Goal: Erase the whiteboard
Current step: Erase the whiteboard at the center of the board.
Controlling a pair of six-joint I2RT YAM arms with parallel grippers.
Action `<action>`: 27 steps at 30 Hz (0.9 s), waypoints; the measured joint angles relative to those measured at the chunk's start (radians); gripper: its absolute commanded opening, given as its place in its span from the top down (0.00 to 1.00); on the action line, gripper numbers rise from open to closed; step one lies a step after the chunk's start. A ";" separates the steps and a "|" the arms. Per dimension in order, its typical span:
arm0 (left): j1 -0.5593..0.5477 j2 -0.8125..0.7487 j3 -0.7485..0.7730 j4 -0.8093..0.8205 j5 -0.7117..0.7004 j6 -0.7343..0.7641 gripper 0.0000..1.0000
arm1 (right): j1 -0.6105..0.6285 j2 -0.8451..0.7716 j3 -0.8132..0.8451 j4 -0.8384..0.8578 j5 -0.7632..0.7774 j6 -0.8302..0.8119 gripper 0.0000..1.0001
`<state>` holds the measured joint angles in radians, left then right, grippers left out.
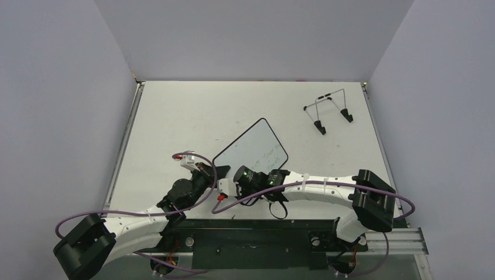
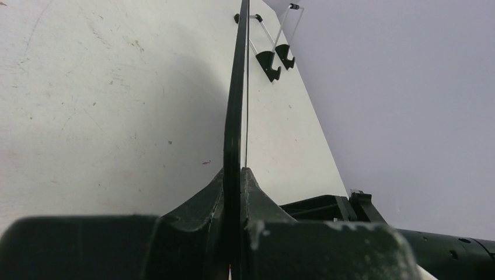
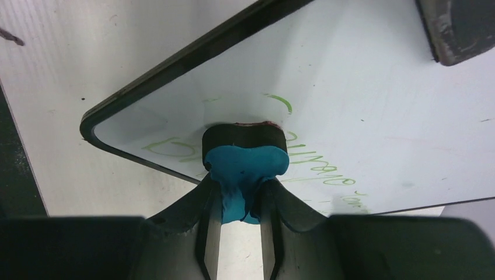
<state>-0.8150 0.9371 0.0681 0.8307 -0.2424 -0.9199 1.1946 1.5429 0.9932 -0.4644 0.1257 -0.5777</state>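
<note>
The left fingers clamp the whiteboard by its rim; the right fingers pinch the eraser (pad on the board). Press evenly, sweeping across the green writing at lower centre.

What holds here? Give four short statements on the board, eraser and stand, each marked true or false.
1. The left jaws clamp the whiteboard by its edge. True.
2. The right jaws hold a blue eraser against the whiteboard. True.
3. The whiteboard is wiped clean. False: green writing remains on it.
4. The whiteboard rests in the wire stand. False: the stand sits apart, far right.
</note>
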 measured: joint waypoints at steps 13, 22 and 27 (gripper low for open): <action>0.000 0.034 0.000 0.035 0.007 -0.002 1.00 | 0.024 0.000 0.002 0.000 0.024 0.020 1.00; -0.007 0.035 0.006 0.029 0.022 -0.001 1.00 | -0.190 -0.087 0.005 -0.024 -0.208 0.050 1.00; -0.010 -0.048 0.006 -0.047 0.031 0.037 1.00 | -0.481 -0.249 0.003 -0.107 -0.319 0.023 1.00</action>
<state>-0.8249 0.8890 0.0742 0.7834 -0.2119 -0.8833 0.7132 1.2938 0.9966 -0.5716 -0.1932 -0.5549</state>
